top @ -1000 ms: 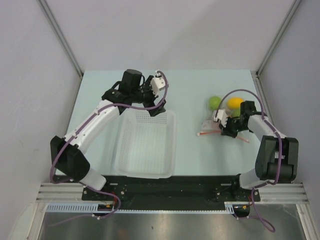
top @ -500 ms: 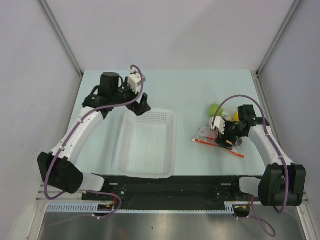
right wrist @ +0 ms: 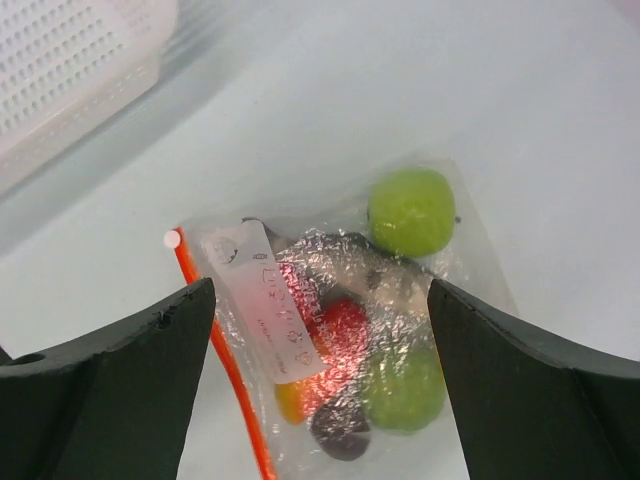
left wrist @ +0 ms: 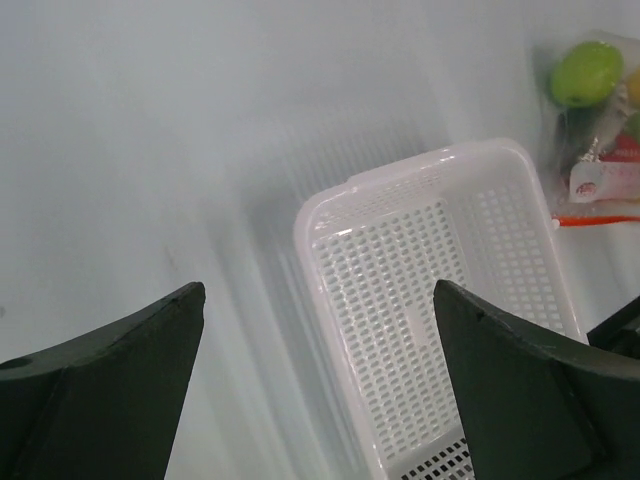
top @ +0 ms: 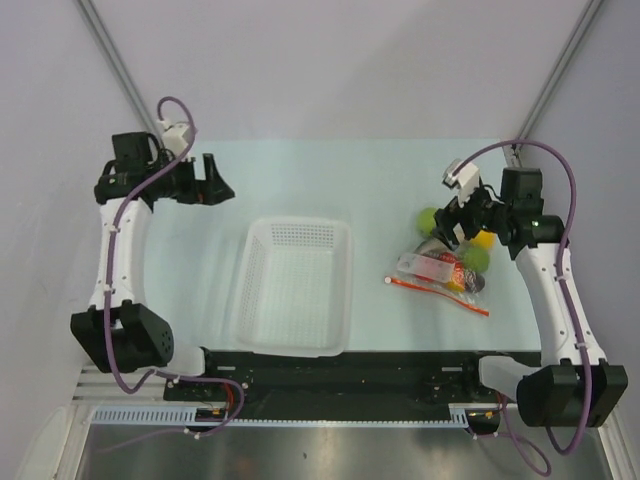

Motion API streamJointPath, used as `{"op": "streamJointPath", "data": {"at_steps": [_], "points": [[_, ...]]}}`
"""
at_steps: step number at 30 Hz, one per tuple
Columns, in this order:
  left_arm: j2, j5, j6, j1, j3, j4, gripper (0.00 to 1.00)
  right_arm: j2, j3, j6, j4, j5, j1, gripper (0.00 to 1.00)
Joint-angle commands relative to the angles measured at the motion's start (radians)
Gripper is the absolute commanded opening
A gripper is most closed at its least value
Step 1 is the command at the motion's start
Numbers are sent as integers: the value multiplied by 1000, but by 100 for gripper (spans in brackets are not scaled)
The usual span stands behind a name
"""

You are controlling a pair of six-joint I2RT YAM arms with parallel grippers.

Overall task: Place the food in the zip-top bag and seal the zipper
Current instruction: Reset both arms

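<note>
The clear zip-top bag (top: 440, 268) lies flat on the table to the right of the basket. Inside it is the food: two green balls (right wrist: 412, 210) (right wrist: 403, 388), a red fruit (right wrist: 342, 328), an orange-yellow piece (right wrist: 290, 398) and a dark grey piece (right wrist: 342, 436). The orange-red zipper (right wrist: 218, 335) runs along the bag's near edge, with a white tab (right wrist: 172, 239) at one end. My right gripper (right wrist: 320, 295) hangs open above the bag and touches nothing. Far to the left, my left gripper (left wrist: 318, 290) is open and empty, high over the table.
A white perforated basket (top: 346, 290) stands mid-table with nothing in it; it also shows in the left wrist view (left wrist: 312, 215) and at the top-left corner of the right wrist view (right wrist: 60, 60). Grey walls close in the table on three sides.
My right gripper has opened, let go of the bag and risen back from it. The left arm has swung from the basket's far edge to the far left.
</note>
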State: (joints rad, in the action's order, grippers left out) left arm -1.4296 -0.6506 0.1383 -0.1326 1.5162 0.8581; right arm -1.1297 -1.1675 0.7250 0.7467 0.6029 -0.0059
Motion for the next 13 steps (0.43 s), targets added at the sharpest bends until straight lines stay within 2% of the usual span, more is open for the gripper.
{"op": "streamJointPath", "data": {"at_steps": [1,5,8,13], "points": [[35,-6,-13,-85,-54,44,100,-88,1,-310,-84,-60,-60,93],[110,81,20,-91,-233,-24,100,-159,49,-407,-89,-87,-92,95],[144,112,20,-91,-303,-57,100,-180,86,-444,-95,-78,-118,96],[158,137,15,-91,-298,-68,100,-191,68,-463,-99,-69,-132,97]]}}
